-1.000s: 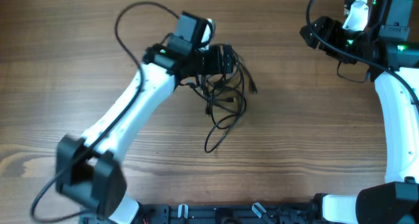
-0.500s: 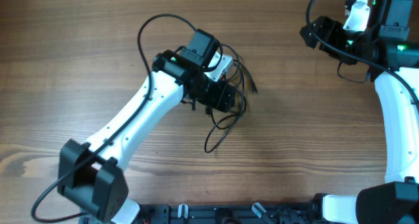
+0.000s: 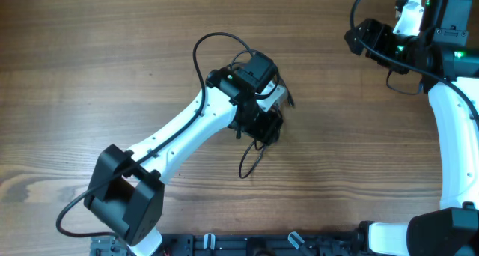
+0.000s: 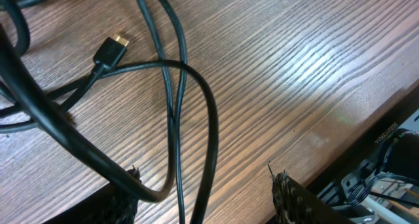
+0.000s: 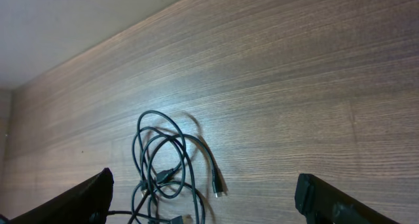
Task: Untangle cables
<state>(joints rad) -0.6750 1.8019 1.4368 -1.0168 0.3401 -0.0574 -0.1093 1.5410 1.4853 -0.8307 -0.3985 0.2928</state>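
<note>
The cables (image 3: 253, 160) are thin black cords lying in a tangle mid-table, mostly hidden under my left wrist. One plug end (image 3: 290, 101) sticks out to the right. My left gripper (image 3: 263, 127) is low over the tangle. In the left wrist view its fingers (image 4: 204, 192) are open, with crossing cable strands (image 4: 177, 99) running between them and a gold-tipped plug (image 4: 115, 42) on the wood beyond. My right gripper (image 3: 361, 37) is far away at the back right. It is open (image 5: 203, 198) and empty, and sees the tangle (image 5: 167, 162) from a distance.
The wooden table (image 3: 359, 151) carries nothing else. The left arm's own thicker black wire (image 3: 213, 43) arcs behind its wrist. The arm bases and a dark rail (image 3: 247, 245) line the front edge.
My left arm has swung right and toward the front, from the tangle's back-left edge to over its middle. The right arm has not moved.
</note>
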